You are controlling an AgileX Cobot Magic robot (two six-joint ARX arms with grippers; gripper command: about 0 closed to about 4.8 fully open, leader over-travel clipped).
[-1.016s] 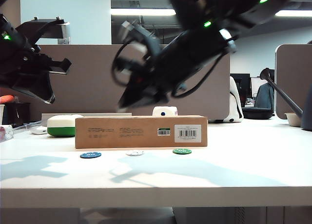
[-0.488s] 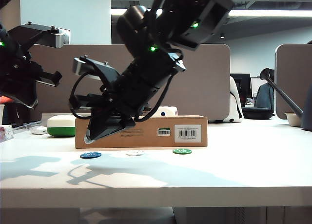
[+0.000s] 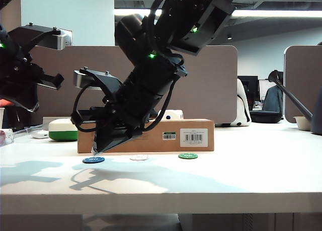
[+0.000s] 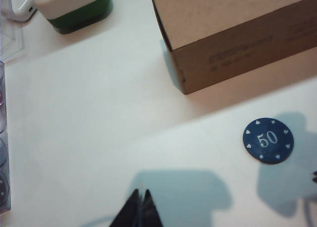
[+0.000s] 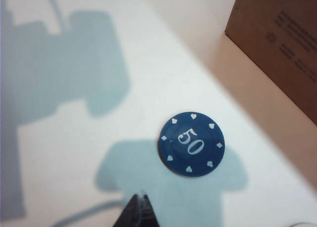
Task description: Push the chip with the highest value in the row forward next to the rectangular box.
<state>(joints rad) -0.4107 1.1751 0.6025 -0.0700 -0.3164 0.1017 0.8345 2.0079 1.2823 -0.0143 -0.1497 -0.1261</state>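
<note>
i have the right gripper (image 3: 95,150) reached across to the left end of the row, tip angled down just above the table (image 3: 261,165) and just above the blue chip (image 3: 93,160). its own camera shows the fingers (image 5: 137,209) pinched together to a single point with nothing between them, hanging near the edge of the chip (image 5: 191,143) on the side away from the box (image 5: 277,44). i judge that placing deliberate: a closed tip set behind the chip can slide it straight toward the box.

the chip reads 50, lies flat, and sits apart from the box (image 3: 146,136), a bare strip of table between them. the white chip (image 3: 139,157) and green chip (image 3: 187,156) lie further along the row, in front of the same box face; their numbers are too small for me to read here.

the left gripper (image 3: 25,85) is held high and well off to the left, clear of the work. its camera shows two dark fingertips (image 4: 139,212) meeting at a point, empty, looking down on the chip (image 4: 268,140) and the box end (image 4: 171,54). a white-and-green case (image 3: 64,129) stands off the left end of the box, uninvolved.

the push has not begun, in my judgement.
</note>
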